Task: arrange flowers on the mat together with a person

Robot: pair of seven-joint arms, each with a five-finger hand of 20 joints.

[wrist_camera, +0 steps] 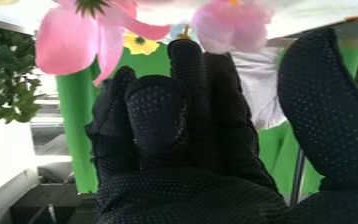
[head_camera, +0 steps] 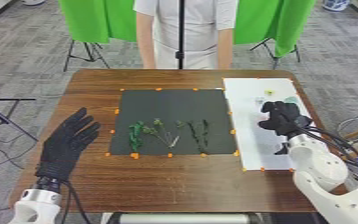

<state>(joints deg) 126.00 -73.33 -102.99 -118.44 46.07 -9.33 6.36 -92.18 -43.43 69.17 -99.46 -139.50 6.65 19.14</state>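
Green stems: leafy sprigs and thinner stems lie side by side in the dark mat's near half.
Pink flowers: near the right hand's fingertips; whether they touch, I cannot tell.
Yellow flower: beside the pink ones.
Right hand: over the white mat along the table's right side, fingers loosely extended, thumb spread well apart.
Left hand: fingers straight, by the table's left edge, apart from the dark mat.
Around: orange markers edge the dark mat; green cloth hangs beyond the far edge.
In the way: the right arm crosses the white mat's near right corner.
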